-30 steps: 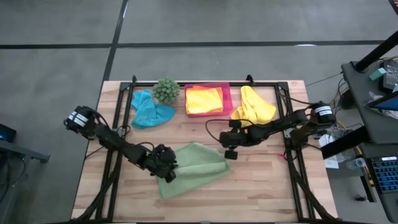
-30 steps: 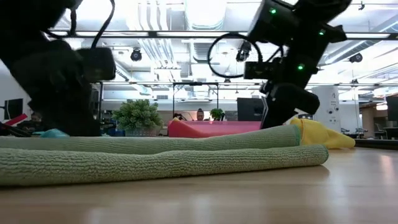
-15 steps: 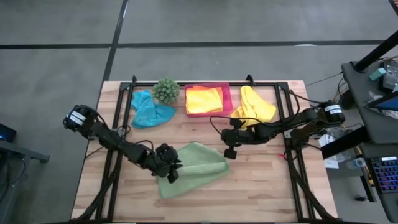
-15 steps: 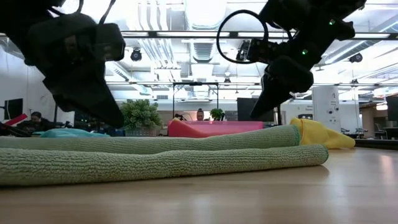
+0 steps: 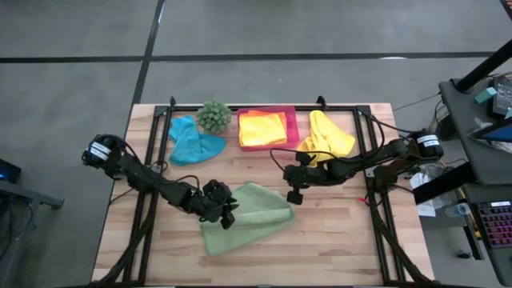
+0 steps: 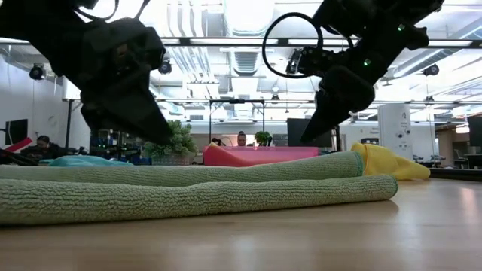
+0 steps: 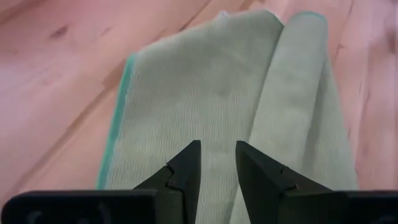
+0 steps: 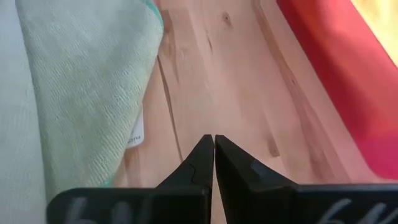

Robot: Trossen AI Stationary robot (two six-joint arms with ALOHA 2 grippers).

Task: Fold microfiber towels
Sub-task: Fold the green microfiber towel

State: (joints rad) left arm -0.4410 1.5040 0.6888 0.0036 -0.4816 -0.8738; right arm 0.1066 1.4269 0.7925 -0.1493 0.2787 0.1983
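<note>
The light green towel (image 5: 250, 216) lies folded on the wooden table, its two long rounded folds (image 6: 188, 197) stacked one behind the other. My left gripper (image 5: 225, 213) hovers over the towel's left end, slightly open, with nothing between its fingers (image 7: 217, 155). My right gripper (image 5: 294, 194) is shut (image 8: 214, 144) and hangs over bare wood just beyond the towel's right end (image 8: 93, 87). In the low view both grippers stand clear above the towel (image 6: 162, 137) (image 6: 307, 139).
At the far edge lie a teal towel (image 5: 192, 141), a spiky green plant (image 5: 214, 116), a pink tray (image 5: 293, 133) holding a folded yellow-orange towel (image 5: 262, 129), and a crumpled yellow towel (image 5: 326, 136). Black frame rails (image 5: 152, 192) run along both table sides.
My left gripper has risen off the green towel's left end and gone a little toward the table's right and far side. My right gripper has tipped up and lifted slightly from behind the towel's right end. The towel has stayed in place.
</note>
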